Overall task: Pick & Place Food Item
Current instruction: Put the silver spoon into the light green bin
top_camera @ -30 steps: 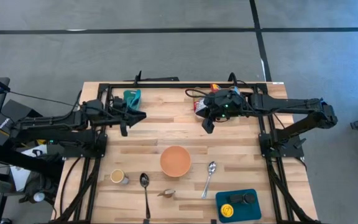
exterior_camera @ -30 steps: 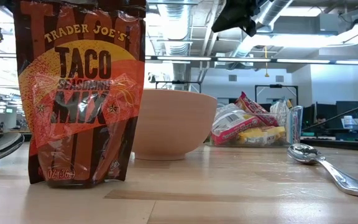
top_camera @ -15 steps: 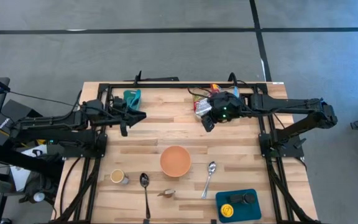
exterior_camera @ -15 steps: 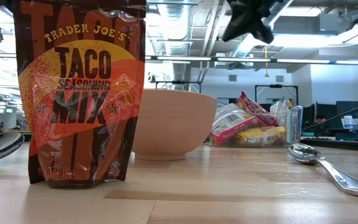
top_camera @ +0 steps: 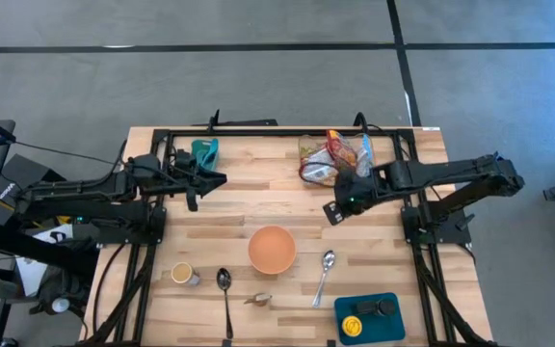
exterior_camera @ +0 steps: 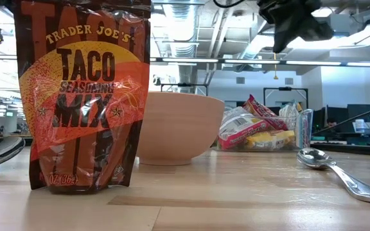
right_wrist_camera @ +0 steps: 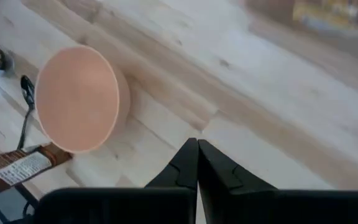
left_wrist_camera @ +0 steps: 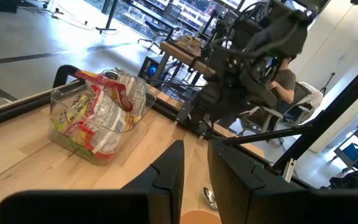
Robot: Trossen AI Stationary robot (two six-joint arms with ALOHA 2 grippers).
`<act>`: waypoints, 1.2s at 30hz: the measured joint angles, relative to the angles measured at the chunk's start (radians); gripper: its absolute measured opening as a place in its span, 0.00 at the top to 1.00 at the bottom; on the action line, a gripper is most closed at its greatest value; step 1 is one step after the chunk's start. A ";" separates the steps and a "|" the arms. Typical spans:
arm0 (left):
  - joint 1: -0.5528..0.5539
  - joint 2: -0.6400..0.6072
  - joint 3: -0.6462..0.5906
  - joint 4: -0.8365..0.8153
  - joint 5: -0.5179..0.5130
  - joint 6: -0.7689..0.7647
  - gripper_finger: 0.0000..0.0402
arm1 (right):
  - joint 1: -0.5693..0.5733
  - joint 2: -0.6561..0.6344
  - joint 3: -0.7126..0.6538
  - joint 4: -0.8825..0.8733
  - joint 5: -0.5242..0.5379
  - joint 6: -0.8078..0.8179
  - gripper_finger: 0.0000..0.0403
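Note:
A clear container holding snack packets stands on the table's far side, also visible in the left wrist view. A Taco Seasoning Mix pouch stands upright near the front edge. A tan bowl sits mid-table. My right gripper hangs shut in the air between container and bowl, slanting down, holding nothing. My left gripper waits level at the left, with a narrow empty gap between its fingers.
Two spoons and a small cup lie near the front. A blue tray with small items sits at the front right. A teal object is at the far left. Bare wood shows between container and bowl.
My right gripper has moved off the container toward the table's near edge and a little right, sinking slightly. It has tipped downward and rolled about its own axis, and it has stayed shut. The container now shows uncovered.

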 joint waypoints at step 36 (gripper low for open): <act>0.000 0.000 0.000 0.000 0.000 0.000 0.83 | 0.206 -0.384 -0.603 0.360 -0.036 0.134 1.00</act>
